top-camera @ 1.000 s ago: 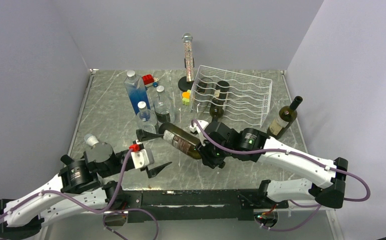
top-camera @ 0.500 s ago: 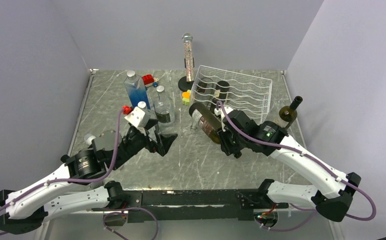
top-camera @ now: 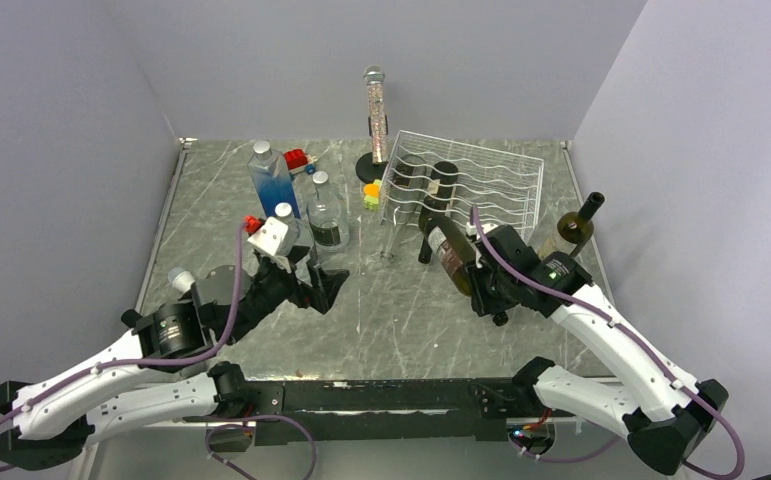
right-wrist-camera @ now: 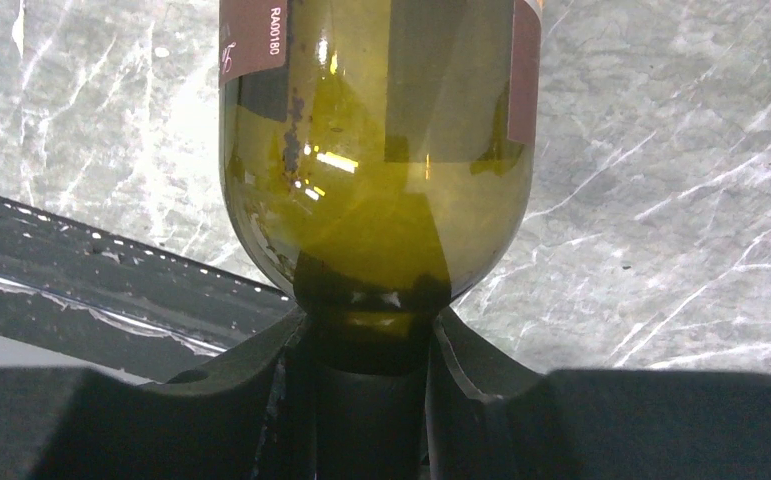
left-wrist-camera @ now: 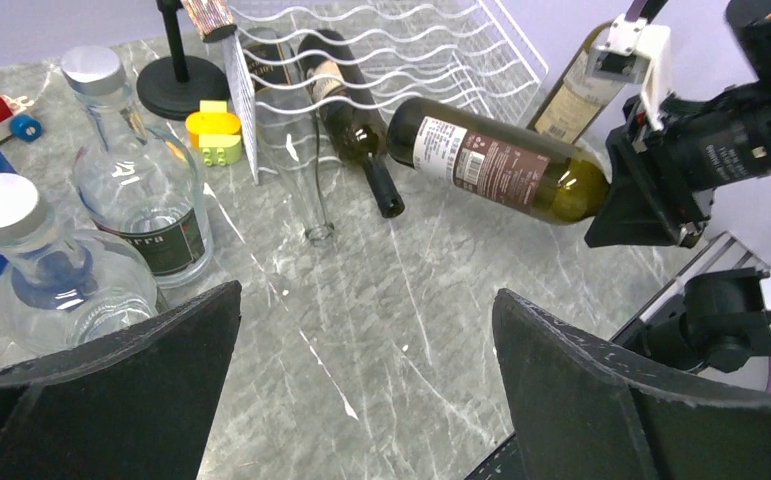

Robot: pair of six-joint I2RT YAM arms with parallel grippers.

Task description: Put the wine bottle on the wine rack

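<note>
Desk: grey marbled desk [top-camera: 391,330], boxed in by plain pale walls, with the arm bases at 6 o'clock.
Left claw: the left claw [top-camera: 325,284], at 9 o'clock of centre, has its fingers spread wide and holds nothing. It sits just short of the clear bottles [top-camera: 326,215].
Right claw: the right claw [right-wrist-camera: 371,345] is clamped on the neck of the wine bottle [top-camera: 449,252].
Change: in the last second the bottle has travelled from desk centre to 3 o'clock. Its base now aims at 11 o'clock, close to the rack's near edge; contact cannot be told.
Wine rack: the wine rack [top-camera: 496,185] stands at 1 o'clock, with a dark bottle [top-camera: 441,185] already cradled.
Meaning: the carry looks nearly done, and seating the bottle in a free cradle remains.
</note>
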